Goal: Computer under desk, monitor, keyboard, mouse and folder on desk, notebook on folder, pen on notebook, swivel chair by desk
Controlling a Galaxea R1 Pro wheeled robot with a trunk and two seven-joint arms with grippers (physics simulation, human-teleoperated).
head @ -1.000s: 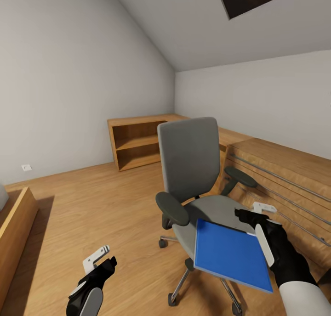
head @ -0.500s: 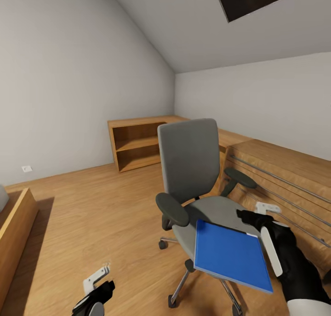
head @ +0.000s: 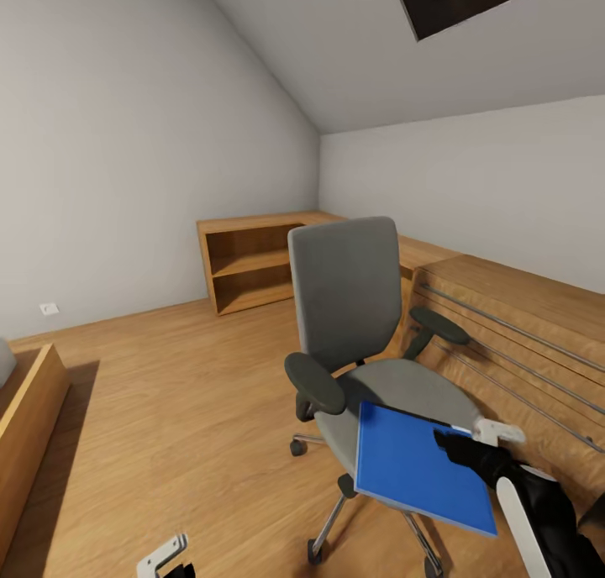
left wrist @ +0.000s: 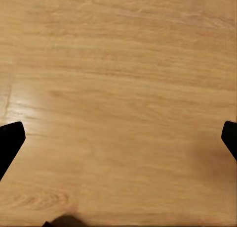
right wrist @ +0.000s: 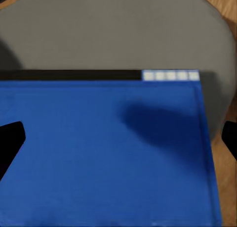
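The swivel chair, with grey seat and back and black armrests, stands mid-room on the wood floor. The blue folder lies flat on the seat's front, overhanging its edge. My right gripper hovers at the folder's far right corner, open, with nothing between its fingers. In the right wrist view the folder spreads beneath the wide-open right gripper, with the grey seat beyond it. My left gripper sits low at the picture's bottom edge, and the left wrist view shows it open over bare floor.
Low wooden shelving stands against the back wall. A wooden chest of drawers runs along the right, close behind the chair. Another wooden piece sits at the left edge. Open floor lies left of the chair.
Both arms have sunk toward the bottom of the picture. The right gripper has dropped from beside the folder's far corner to just over it. The left has nearly left the frame.
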